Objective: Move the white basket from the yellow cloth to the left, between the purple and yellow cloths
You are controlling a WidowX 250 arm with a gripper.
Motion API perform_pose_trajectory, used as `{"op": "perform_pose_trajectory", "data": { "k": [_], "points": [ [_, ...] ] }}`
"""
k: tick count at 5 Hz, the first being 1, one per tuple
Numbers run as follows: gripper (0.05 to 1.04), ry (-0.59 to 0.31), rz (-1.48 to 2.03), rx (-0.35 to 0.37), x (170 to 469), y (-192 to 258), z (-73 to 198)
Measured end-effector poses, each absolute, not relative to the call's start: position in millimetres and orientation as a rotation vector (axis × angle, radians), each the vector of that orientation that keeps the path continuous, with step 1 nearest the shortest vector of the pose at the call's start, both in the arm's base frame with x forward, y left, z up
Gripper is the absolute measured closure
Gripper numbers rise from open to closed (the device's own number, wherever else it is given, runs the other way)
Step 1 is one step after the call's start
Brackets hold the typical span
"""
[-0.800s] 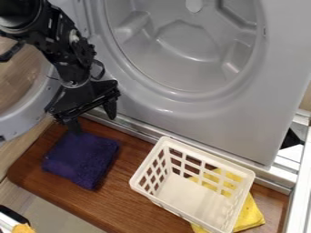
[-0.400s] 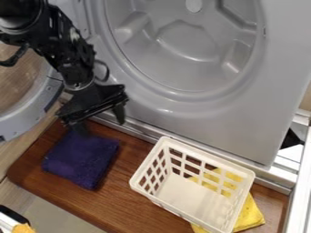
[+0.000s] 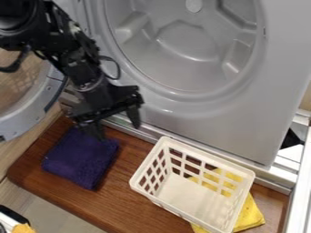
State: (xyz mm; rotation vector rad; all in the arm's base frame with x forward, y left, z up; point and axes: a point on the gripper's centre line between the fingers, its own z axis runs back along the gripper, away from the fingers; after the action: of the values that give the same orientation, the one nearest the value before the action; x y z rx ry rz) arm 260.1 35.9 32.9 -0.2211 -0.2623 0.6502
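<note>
Fingers [image 3: 133,118] spread, one tip at the purple cloth [image 3: 82,158]; a low sideways sweep could snag and rumple it!

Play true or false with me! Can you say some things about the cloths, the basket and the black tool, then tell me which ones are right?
1. The purple cloth lies on the brown wooden board. True.
2. The yellow cloth is inside the white basket. False: it is outside, and a bit of it shows through the basket's holes.
3. The black tool is nearer to the purple cloth than to the basket. True.
4. The tool's two fingers are squeezed together. False: they are spread apart.
5. The basket's sides are solid, with no holes. False: they have rows of holes.
</note>
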Motion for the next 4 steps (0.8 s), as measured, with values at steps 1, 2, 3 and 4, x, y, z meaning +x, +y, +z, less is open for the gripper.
{"op": "perform_pose_trajectory", "data": {
  "k": [1,2,3,4],
  "points": [
    [0.085,-0.243,0.559,-0.237,256.2,16.5,26.3],
    [0.085,-0.216,0.506,-0.249,252.2,1.5,16.6],
    [0.085,-0.195,0.481,-0.238,251.5,0.5,3.1],
    [0.085,-0.191,0.462,-0.225,251.4,-2.7,-16.8]
  ]
}}
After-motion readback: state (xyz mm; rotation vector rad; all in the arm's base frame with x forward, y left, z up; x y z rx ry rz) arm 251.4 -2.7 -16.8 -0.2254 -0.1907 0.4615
